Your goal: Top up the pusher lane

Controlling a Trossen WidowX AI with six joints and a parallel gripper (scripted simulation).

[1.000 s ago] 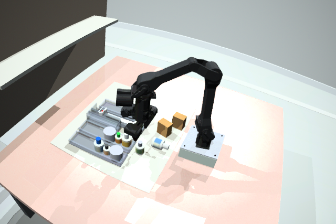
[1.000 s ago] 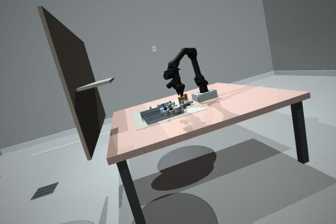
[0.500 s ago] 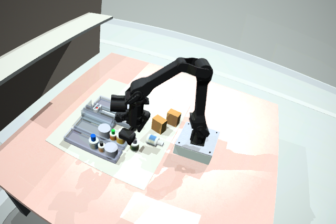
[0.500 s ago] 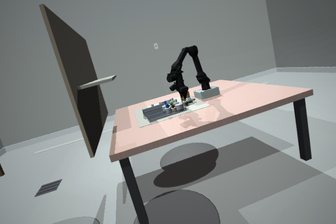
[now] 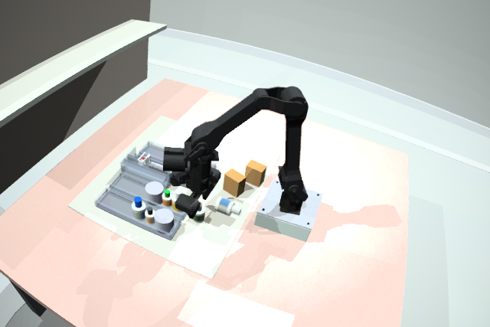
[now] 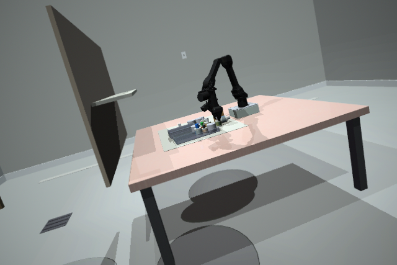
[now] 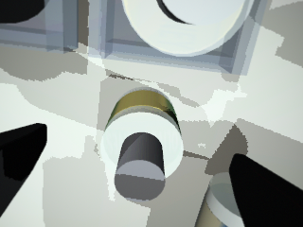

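Grey lane tray (image 5: 103, 201) holds capped jars; wide-open, empty pincer (image 7: 142, 165) straddles loose dark-capped jar (image 7: 142, 142).

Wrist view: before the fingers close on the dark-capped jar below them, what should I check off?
1. Fingers open, nothing held: ok.
2. Dark-capped jar centred between them: ok.
3. Jar standing upright: ok.
4. Clearance from the neighbouring jar beside one finger: cannot tell.
5. Fingers low enough to grip the jar's body: cannot tell.
6. Jar is the right match for the task: cannot tell.
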